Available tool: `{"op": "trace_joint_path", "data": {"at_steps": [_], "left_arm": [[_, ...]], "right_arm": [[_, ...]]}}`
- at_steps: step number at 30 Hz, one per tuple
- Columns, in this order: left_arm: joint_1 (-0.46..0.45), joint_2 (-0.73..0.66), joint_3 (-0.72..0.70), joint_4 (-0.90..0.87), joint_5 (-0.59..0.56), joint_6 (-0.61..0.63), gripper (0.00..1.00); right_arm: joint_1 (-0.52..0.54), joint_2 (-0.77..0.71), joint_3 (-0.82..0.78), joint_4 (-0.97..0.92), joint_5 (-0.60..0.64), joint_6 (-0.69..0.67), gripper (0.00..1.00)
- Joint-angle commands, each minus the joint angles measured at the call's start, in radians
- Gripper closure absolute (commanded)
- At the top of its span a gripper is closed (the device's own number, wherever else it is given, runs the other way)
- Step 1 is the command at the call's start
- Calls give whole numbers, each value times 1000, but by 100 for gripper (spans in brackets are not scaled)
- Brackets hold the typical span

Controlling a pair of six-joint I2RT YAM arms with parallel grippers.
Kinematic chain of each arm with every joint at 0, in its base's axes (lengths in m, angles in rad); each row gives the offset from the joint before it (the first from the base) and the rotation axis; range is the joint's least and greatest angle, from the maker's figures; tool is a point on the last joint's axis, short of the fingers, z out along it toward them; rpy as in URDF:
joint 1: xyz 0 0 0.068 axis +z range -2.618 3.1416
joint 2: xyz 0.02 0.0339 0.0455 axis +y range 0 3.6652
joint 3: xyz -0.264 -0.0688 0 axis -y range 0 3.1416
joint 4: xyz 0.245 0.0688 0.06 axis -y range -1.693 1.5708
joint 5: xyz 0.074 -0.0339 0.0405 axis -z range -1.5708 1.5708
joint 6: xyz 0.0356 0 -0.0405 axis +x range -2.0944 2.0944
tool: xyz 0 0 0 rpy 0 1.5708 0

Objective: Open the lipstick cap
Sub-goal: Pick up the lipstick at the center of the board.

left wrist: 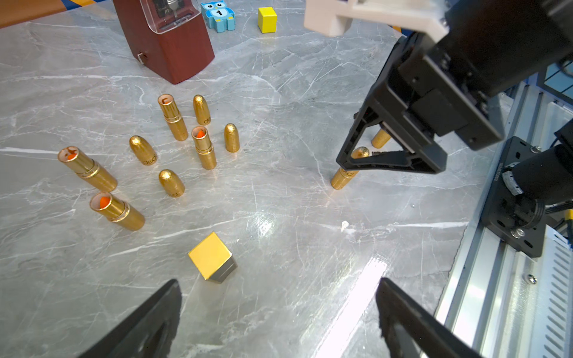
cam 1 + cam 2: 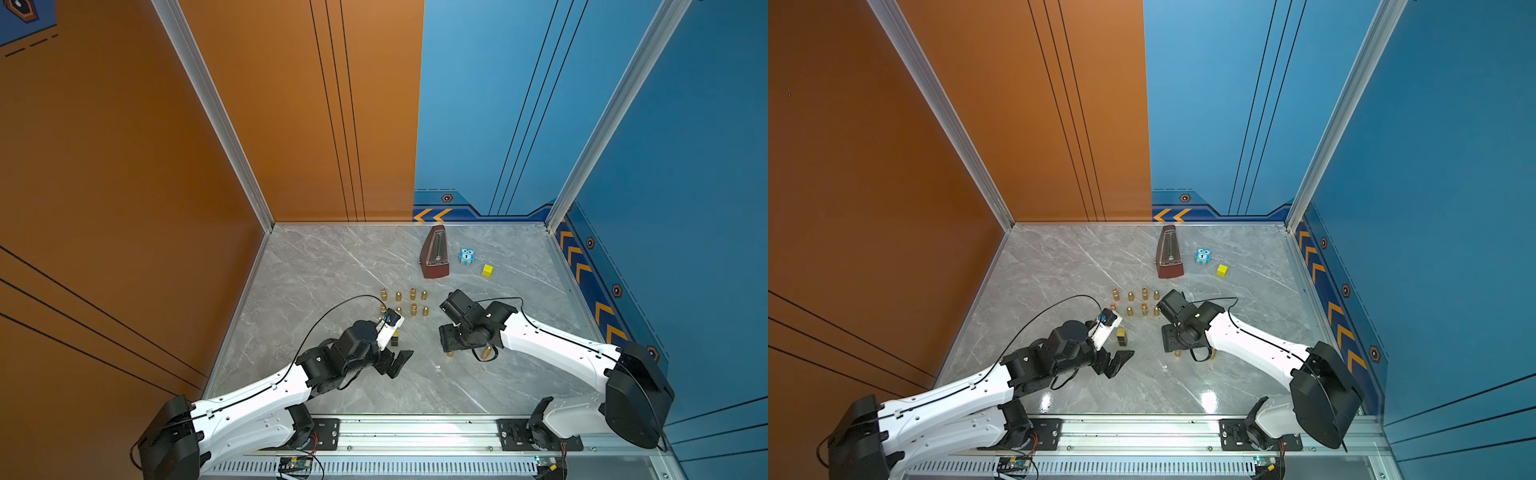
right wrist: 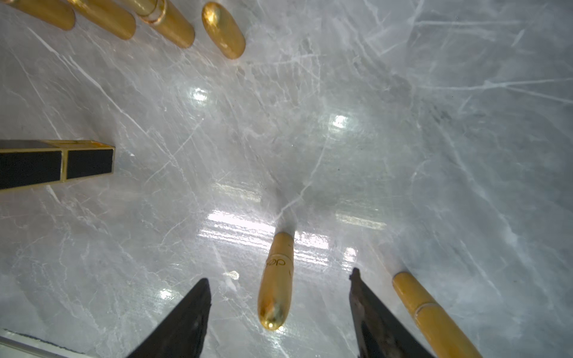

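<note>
Fingers of the left gripper [image 1: 279,283] stand wide apart on nothing. Just ahead of their gap the square gold-and-black lipstick [image 1: 214,258], cap on, stands upright on the grey marble desk [image 1: 279,108], long axis vertical; this arm looks the nearer one for it. Farther ahead, opened gold lipstick tubes [image 1: 203,147] and loose gold bullet caps [image 1: 142,150] crowd any overshoot. The right gripper [image 3: 279,276] hangs with jaws apart around one upright gold bullet-shaped lipstick, cap [image 3: 276,288] on, not touching it; a plain gold tube [image 3: 434,316] stands just outside one finger.
</note>
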Motion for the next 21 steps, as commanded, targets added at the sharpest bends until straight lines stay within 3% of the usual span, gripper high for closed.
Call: {"op": "trace_joint_path", "data": {"at_steps": [1, 21], "left_arm": [[-17, 12, 21, 14, -41, 11, 1], [-33, 40, 7, 54, -72, 26, 1]], "right_arm": [[17, 22, -28, -12, -18, 48, 29], [36, 147, -9, 47, 68, 27, 60]]}}
